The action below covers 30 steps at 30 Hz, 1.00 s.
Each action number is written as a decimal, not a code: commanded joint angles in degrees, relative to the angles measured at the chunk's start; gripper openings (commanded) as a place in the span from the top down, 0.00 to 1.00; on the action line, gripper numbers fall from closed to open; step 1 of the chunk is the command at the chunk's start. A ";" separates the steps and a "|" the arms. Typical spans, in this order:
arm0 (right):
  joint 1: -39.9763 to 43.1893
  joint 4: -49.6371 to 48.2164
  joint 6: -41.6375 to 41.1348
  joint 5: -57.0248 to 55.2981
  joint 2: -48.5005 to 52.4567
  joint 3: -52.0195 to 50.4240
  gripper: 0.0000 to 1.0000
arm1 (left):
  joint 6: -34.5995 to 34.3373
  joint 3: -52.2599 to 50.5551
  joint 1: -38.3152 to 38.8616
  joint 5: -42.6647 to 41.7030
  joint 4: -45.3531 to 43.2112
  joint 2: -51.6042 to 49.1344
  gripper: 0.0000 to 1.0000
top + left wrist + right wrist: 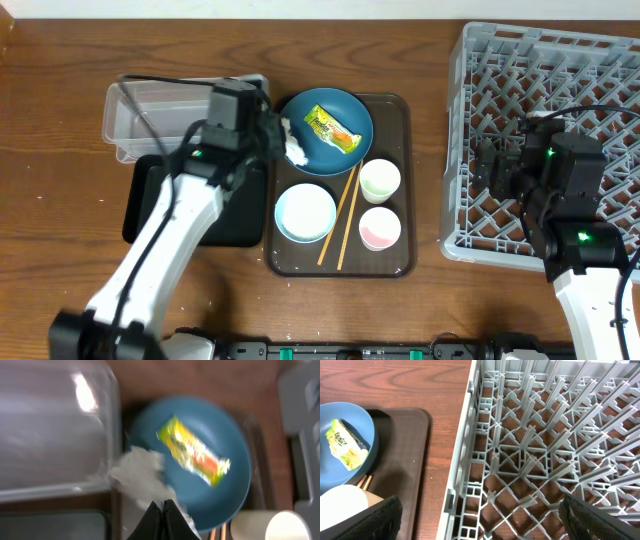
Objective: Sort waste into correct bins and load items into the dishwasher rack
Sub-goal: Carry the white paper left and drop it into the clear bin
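Note:
My left gripper (280, 135) is shut on the crumpled white tissue (296, 150) at the left rim of the dark blue plate (330, 132); in the left wrist view the tissue (137, 476) hangs from the closed fingertips (163, 506). The yellow-green wrapper (332, 129) lies on the plate (210, 445) and shows there as well (192, 457). The pale bowl (305, 213), chopsticks (340, 222), green cup (380, 180) and pink cup (380, 228) sit on the brown tray (400, 110). My right gripper (480, 520) is open over the grey rack (600, 60), empty.
The clear tub (150, 115) and the black tub (150, 200) lie left of the tray, under my left arm. The rack (545, 450) fills the right side of the table. Bare wood lies at the far left and along the back.

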State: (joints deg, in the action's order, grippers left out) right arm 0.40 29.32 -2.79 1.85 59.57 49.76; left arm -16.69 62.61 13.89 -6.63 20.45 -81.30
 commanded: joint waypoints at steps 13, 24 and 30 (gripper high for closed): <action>-0.57 0.02 0.07 -0.33 -0.09 1.20 0.01 | 0.50 0.79 -10.12 14.86 -9.88 -5.14 0.94; -0.57 0.31 0.04 -0.33 -0.07 1.20 0.01 | 0.48 0.79 -10.62 18.14 -19.02 -8.41 0.92; -0.59 0.44 0.04 -0.33 -0.07 1.20 0.01 | 0.48 0.79 -10.60 18.71 -20.87 -8.41 0.79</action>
State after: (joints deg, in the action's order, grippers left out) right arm 0.40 29.56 -2.79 1.85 59.57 49.76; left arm -16.21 62.67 3.53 10.31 -0.43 -89.21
